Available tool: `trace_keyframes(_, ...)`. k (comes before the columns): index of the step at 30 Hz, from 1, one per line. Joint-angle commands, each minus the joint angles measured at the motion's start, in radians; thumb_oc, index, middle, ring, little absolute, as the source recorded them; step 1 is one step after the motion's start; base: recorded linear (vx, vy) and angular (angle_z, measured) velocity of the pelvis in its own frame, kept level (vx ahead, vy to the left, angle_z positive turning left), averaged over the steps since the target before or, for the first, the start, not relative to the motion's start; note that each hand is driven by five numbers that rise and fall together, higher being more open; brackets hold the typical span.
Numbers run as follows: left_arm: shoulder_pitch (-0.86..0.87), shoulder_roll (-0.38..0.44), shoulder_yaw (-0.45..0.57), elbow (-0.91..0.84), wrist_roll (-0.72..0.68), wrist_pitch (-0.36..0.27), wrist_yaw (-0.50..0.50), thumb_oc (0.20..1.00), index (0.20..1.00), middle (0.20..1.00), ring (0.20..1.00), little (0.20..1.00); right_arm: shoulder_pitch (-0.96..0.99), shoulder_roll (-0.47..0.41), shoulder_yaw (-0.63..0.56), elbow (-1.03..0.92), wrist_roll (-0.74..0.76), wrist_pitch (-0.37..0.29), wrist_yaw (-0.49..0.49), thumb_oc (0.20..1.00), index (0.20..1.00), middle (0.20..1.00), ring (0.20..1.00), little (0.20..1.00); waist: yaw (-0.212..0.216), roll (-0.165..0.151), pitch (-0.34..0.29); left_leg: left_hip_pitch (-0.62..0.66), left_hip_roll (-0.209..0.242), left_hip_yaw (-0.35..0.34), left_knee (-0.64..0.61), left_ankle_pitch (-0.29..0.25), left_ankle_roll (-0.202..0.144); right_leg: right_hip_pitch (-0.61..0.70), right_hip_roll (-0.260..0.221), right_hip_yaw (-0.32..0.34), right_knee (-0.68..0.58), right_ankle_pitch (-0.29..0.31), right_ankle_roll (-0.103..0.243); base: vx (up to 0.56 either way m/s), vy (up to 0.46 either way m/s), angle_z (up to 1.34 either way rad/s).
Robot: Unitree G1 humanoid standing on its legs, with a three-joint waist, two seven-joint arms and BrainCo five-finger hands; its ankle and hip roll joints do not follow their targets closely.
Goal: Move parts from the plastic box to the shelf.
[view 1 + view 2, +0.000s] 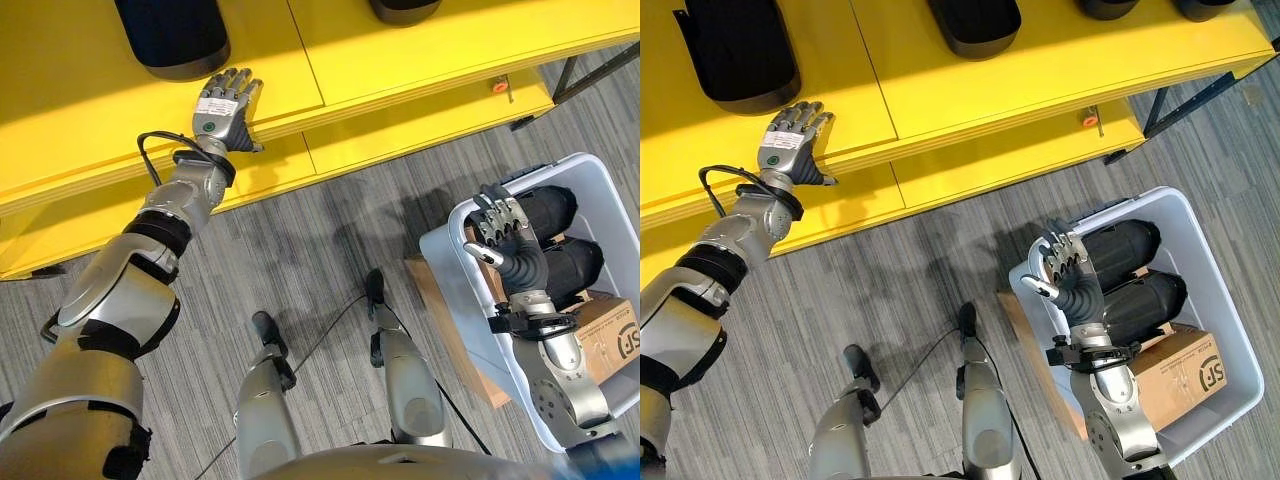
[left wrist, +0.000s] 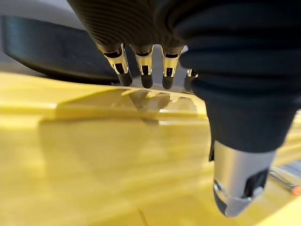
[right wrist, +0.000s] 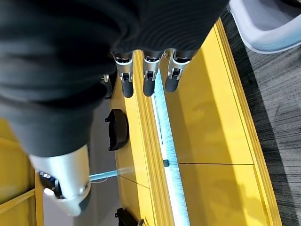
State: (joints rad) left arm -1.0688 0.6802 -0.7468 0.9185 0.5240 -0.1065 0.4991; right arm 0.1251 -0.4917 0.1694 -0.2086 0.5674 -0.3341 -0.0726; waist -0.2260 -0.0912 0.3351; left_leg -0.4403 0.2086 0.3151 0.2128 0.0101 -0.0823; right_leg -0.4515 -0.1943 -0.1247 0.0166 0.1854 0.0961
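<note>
Parts (image 1: 1130, 270) in plastic box (image 1: 1230, 330); left hand (image 1: 790, 140) on shelf (image 1: 940, 90).

The right hand (image 3: 146, 77) hangs with relaxed fingers over the white plastic box, a black part (image 3: 117, 129) lying beside it

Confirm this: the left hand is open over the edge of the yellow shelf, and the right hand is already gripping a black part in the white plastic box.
Not quite. In the right eye view the right hand hovers over the white plastic box with relaxed fingers, holding nothing; the black parts lie untouched beneath it. The left hand is indeed open over the edge of the yellow shelf.
</note>
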Motion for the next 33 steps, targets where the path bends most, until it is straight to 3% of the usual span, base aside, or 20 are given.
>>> trace_keyframes(1,0.009,0.021,0.054,-0.088,0.037,-0.049,-0.005,1.000,1.000,1.000,1.000,1.000,0.014,-0.063,-0.050,-0.063,0.022,-0.066,0.007,1.000,1.000,1.000,1.000,1.000,-0.008,0.035,-0.013,0.013,0.098,-0.058,0.097,-0.076,-0.080,0.062,-0.084,0.013,0.099,-0.081,0.096,0.00,0.000,0.00)
trace_keyframes(4,0.083,0.021,0.067,-0.228,0.042,-0.093,-0.034,1.000,1.000,1.000,1.000,1.000,0.019,-0.056,-0.065,-0.062,0.017,-0.067,-0.001,1.000,1.000,1.000,1.000,1.000,0.001,0.037,-0.012,0.018,0.096,-0.061,0.097,-0.081,-0.079,0.069,-0.085,0.012,0.100,-0.085,0.094,0.00,0.000,0.00)
trace_keyframes(5,0.175,0.014,0.086,-0.361,0.027,-0.135,-0.071,1.000,1.000,1.000,1.000,1.000,0.019,-0.048,-0.078,-0.062,0.013,-0.068,-0.003,1.000,1.000,1.000,1.000,1.000,0.012,0.039,-0.012,0.025,0.095,-0.064,0.097,-0.084,-0.078,0.079,-0.088,0.010,0.099,-0.088,0.093,0.00,0.000,0.00)
trace_keyframes(8,0.334,-0.016,0.127,-0.530,-0.017,-0.190,-0.136,1.000,1.000,1.000,1.000,1.000,0.020,-0.038,-0.091,-0.060,0.000,-0.065,-0.015,1.000,1.000,1.000,1.000,1.000,0.027,0.041,-0.014,0.033,0.094,-0.071,0.101,-0.088,-0.076,0.095,-0.090,0.004,0.097,-0.091,0.090,0.00,0.000,0.02)
trace_keyframes(10,0.405,-0.019,0.162,-0.592,-0.046,-0.206,-0.151,1.000,1.000,1.000,1.000,1.000,0.020,-0.029,-0.092,-0.059,-0.003,-0.065,-0.018,1.000,1.000,1.000,1.000,1.000,0.033,0.037,-0.012,0.031,0.089,-0.063,0.098,-0.065,-0.065,0.094,-0.096,-0.003,0.093,-0.072,0.080,-0.05,-0.001,0.04)
trace_keyframes(13,0.481,-0.020,0.197,-0.640,-0.091,-0.223,-0.169,1.000,1.000,1.000,1.000,1.000,0.017,-0.023,-0.095,-0.059,-0.009,-0.064,-0.022,1.000,1.000,1.000,1.000,1.000,0.042,0.041,-0.020,0.047,0.090,-0.074,0.093,-0.086,-0.073,0.113,-0.091,0.001,0.090,-0.089,0.088,0.03,0.000,0.01)
trace_keyframes(17,0.693,-0.005,0.320,-0.792,-0.280,-0.267,-0.217,1.000,1.000,1.000,1.000,1.000,0.019,-0.016,-0.101,-0.060,-0.015,-0.066,-0.034,1.000,1.000,1.000,1.000,1.000,0.058,0.035,-0.026,0.058,0.084,-0.075,0.082,-0.058,-0.061,0.138,-0.096,-0.017,0.077,-0.069,0.079,-0.06,-0.013,0.07)
trace_keyframes(18,0.767,-0.026,0.360,-0.829,-0.424,-0.281,-0.236,1.000,1.000,1.000,1.000,1.000,0.019,-0.011,-0.103,-0.061,-0.010,-0.064,-0.036,1.000,1.000,1.000,1.000,1.000,0.071,0.031,-0.032,0.068,0.080,-0.082,0.079,-0.055,-0.058,0.158,-0.097,-0.025,0.072,-0.067,0.080,0.01,-0.010,0.09)
trace_keyframes(20,0.773,-0.023,0.365,-0.834,-0.428,-0.279,-0.240,1.000,1.000,1.000,1.000,1.000,0.019,-0.012,-0.101,-0.061,-0.010,-0.064,-0.036,1.000,1.000,1.000,1.000,1.000,0.068,0.031,-0.032,0.069,0.080,-0.083,0.078,-0.055,-0.059,0.161,-0.097,-0.026,0.070,-0.067,0.080,0.01,0.002,0.08)
trace_keyframes(21,0.866,-0.038,0.407,-0.875,-0.579,-0.304,-0.277,1.000,1.000,1.000,1.000,1.000,0.022,-0.004,-0.106,-0.058,-0.013,-0.060,-0.040,1.000,1.000,1.000,1.000,1.000,0.083,0.030,-0.044,0.091,0.073,-0.093,0.064,-0.049,-0.057,0.190,-0.102,-0.038,0.061,-0.061,0.083,0.02,0.010,0.14)
trace_keyframes(23,0.956,-0.061,0.451,-0.908,-0.748,-0.304,-0.347,1.000,1.000,1.000,1.000,1.000,0.021,0.003,-0.098,-0.047,-0.020,-0.052,-0.044,1.000,1.000,1.000,1.000,1.000,0.095,0.023,-0.059,0.121,0.061,-0.102,0.050,-0.047,-0.052,0.233,-0.112,-0.056,0.044,-0.052,0.089,0.04,0.043,0.26)
trace_keyframes(27,1.041,-0.074,0.499,-0.960,-0.890,-0.294,-0.428,1.000,1.000,1.000,1.000,1.000,0.020,0.017,-0.089,-0.022,-0.017,-0.025,-0.037,1.000,1.000,1.000,1.000,1.000,0.115,0.014,-0.086,0.168,0.037,-0.110,0.038,-0.057,-0.038,0.297,-0.137,-0.078,0.025,-0.045,0.100,0.03,0.064,0.24)
trace_keyframes(33,1.096,-0.085,0.532,-0.986,-0.921,-0.281,-0.470,1.000,1.000,1.000,1.000,1.000,0.052,0.026,-0.092,-0.007,0.000,0.003,-0.014,1.000,1.000,1.000,1.000,1.000,0.126,-0.001,-0.108,0.199,-0.005,-0.119,0.091,-0.110,-0.007,0.372,-0.186,-0.096,0.026,-0.026,0.117,0.02,0.128,0.18)
